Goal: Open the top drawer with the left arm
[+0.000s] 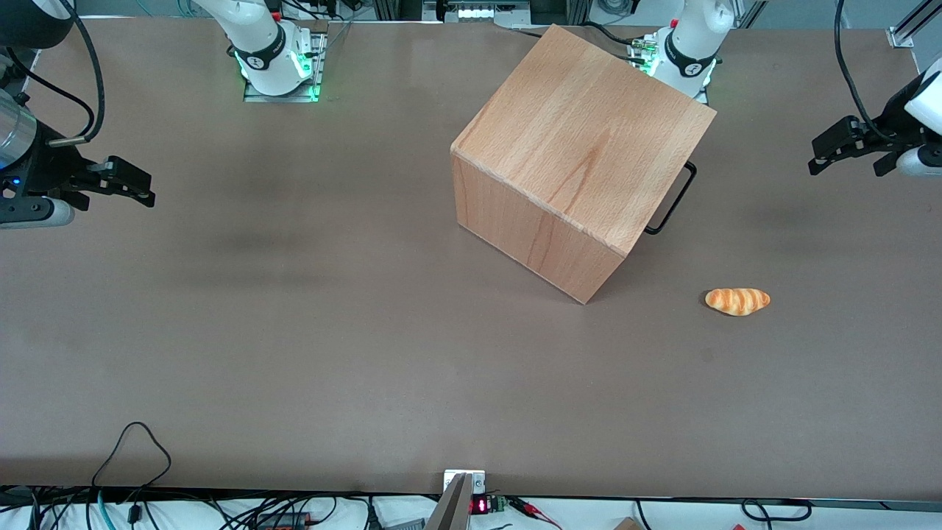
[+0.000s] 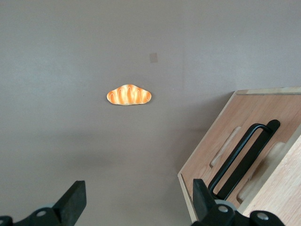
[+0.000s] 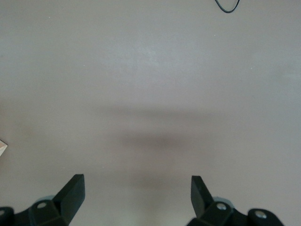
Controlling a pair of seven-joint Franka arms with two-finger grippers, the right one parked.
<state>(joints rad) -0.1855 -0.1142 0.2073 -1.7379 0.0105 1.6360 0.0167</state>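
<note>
Hovering above the brown tabletop (image 1: 294, 331) at the working arm's end, the glossy white left arm (image 1: 923, 99) with its black cable reaches in from the edge of the front view, most of it cut off by the frame. Its black two-finger gripper (image 1: 828, 151) is pointed straight down beside the light beech-wood cube cabinet (image 1: 581, 154), well apart from it. The fingers (image 2: 75, 200) are spread wide with nothing between them, as the left wrist view shows.

That cabinet stands turned at an angle near the middle of the tabletop, its drawer face toward the working arm. From the front camera only the thin black wire bar handle (image 1: 673, 202) sticks out past the cabinet's edge; the drawer fronts themselves are hidden by the cabinet's top. In the left wrist view the shallow light beech-wood top drawer (image 2: 230, 141) shows as a slanted wooden panel carrying the same handle (image 2: 244, 157), close beside one finger but not touching it. How far the drawer is out cannot be told from either view.

A small orange-brown toy croissant (image 1: 737, 301) lies on the tabletop, nearer the front camera than the gripper and apart from the cabinet.
</note>
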